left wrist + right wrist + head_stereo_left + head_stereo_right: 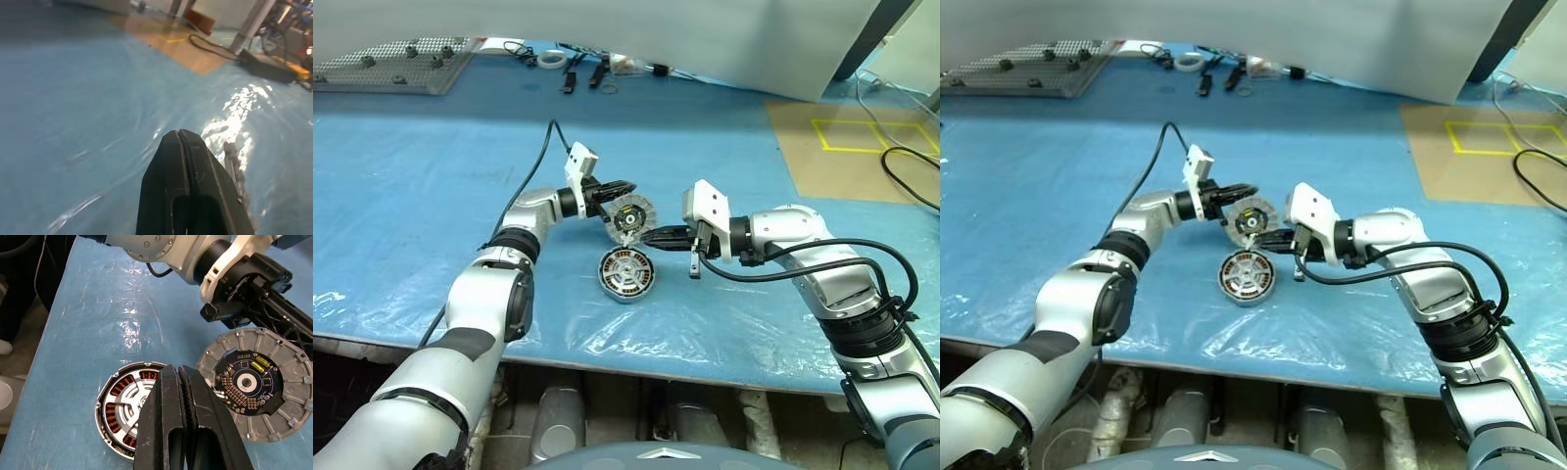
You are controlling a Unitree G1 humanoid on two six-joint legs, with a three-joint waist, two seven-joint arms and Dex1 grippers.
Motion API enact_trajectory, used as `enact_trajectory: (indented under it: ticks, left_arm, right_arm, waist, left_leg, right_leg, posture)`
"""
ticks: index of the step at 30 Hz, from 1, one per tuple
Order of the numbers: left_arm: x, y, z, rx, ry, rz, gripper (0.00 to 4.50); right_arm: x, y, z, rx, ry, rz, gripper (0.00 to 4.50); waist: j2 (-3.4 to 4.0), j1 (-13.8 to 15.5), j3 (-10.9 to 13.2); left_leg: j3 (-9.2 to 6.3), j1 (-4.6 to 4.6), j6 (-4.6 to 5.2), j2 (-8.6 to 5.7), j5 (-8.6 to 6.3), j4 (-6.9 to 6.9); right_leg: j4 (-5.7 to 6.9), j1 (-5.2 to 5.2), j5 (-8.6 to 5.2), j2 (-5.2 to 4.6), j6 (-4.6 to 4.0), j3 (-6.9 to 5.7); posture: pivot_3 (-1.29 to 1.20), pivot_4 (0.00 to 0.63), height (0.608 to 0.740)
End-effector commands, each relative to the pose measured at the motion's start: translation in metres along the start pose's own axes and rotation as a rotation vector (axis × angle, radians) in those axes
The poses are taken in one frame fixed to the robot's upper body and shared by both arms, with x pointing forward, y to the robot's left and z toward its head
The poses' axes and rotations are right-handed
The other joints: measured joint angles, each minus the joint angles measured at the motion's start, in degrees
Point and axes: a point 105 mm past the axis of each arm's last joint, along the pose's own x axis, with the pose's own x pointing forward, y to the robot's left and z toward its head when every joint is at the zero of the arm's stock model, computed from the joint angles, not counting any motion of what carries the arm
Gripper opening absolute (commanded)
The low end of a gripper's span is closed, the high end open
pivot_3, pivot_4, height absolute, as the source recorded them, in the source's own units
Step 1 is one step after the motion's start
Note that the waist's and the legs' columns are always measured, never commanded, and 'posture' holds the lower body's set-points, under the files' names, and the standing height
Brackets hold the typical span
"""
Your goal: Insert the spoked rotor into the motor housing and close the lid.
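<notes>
The motor housing [626,274] lies flat on the blue sheet, its copper windings [117,387] ringing the centre. The spoked rotor [131,400] sits inside it, silvery spokes up. Just beyond the housing the lid [629,215] hangs tilted above the sheet, its circuit-board face [254,384] turned toward my right wrist camera. My left gripper [625,188] reaches in from the left and is shut with nothing in it, beside the lid's upper rim. My right gripper [648,236] is shut with nothing in it; its tip is close beside the lid's lower edge, above the housing.
A grey perforated plate [391,64] lies at the back left. A tape roll and small tools [570,67] lie along the back. A cardboard sheet with yellow tape [862,147] and a black cable [913,181] are at the right. The table's front edge [656,367] runs close below the housing.
</notes>
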Motion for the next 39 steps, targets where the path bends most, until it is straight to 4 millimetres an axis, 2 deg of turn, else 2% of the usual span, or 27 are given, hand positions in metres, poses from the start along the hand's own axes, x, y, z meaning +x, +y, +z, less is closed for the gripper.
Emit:
enact_trajectory:
  ticks: [1, 7, 22, 28, 32, 36, 39]
  left_arm:
    - [0.004, -0.01, 0.008, 0.073, 0.018, -0.086, 0.03]
    - [0.005, -0.02, -0.02, 0.127, 0.144, -0.156, 0.03]
    - [0.009, -0.039, -0.007, 0.193, 0.125, -0.304, 0.03]
    - [0.006, -0.039, -0.018, 0.2, 0.164, -0.303, 0.03]
    - [0.005, -0.042, -0.02, 0.204, 0.167, -0.327, 0.03]
    - [0.003, -0.044, -0.024, 0.215, 0.182, -0.339, 0.03]
    - [0.004, -0.044, -0.023, 0.213, 0.179, -0.332, 0.03]
  right_arm:
    - [-0.004, 0.001, 0.011, -0.056, -0.018, -0.002, 0.0]
    - [-0.003, 0.0, 0.009, -0.059, -0.013, -0.006, 0.0]
    - [-0.001, -0.005, 0.004, -0.068, -0.01, -0.031, 0.0]
    - [-0.001, -0.006, 0.007, -0.097, -0.013, -0.033, 0.0]
    - [-0.018, -0.001, 0.023, -0.085, -0.049, 0.023, 0.0]
    - [-0.044, 0.007, 0.069, 0.01, -0.191, 0.128, 0.0]
    - [-0.058, -0.007, 0.093, 0.05, -0.287, 0.082, 0.0]
  waist:
    - [-0.01, -0.1, 0.0]
    - [-0.01, 0.0, 0.0]
    - [-0.01, 0.0, 0.0]
    - [-0.01, 0.0, 0.0]
    - [-0.01, 0.0, 0.0]
    - [0.04, 0.1, 0.1]
    - [0.04, 0.1, 0.1]
  left_leg:
    - [0.0, 0.0, 0.0, 0.0, 0.0, -0.01]
    - [0.0, -0.02, 0.0, 0.0, 0.0, -0.03]
    - [0.0, -0.03, 0.0, 0.01, 0.0, -0.03]
    - [0.0, -0.04, 0.0, 0.01, 0.0, -0.03]
    - [0.0, -0.06, 0.01, 0.01, 0.0, -0.03]
    - [0.0, -0.06, 0.02, 0.02, 0.0, -0.03]
    - [0.0, -0.03, 0.02, 0.04, 0.0, -0.03]
  right_leg:
    - [-0.01, -0.01, 0.0, 0.0, 0.0, 0.0]
    - [-0.05, 0.01, 0.0, 0.0, 0.01, -0.03]
    - [-0.07, 0.0, 0.0, -0.01, 0.0, -0.06]
    - [-0.07, 0.0, 0.0, 0.0, 0.0, -0.05]
    - [-0.07, -0.02, 0.0, 0.0, 0.0, -0.06]
    - [-0.07, -0.01, 0.0, -0.01, 0.0, -0.07]
    - [-0.06, 0.0, 0.0, 0.0, -0.01, -0.07]
  posture:
    - [0.0, 0.15, 0.74]
    - [0.0, 0.15, 0.74]
    - [0.0, 0.15, 0.74]
    - [0.0, 0.15, 0.74]
    - [0.0, 0.15, 0.74]
    - [0.0, 0.15, 0.74]
    - [0.0, 0.15, 0.74]
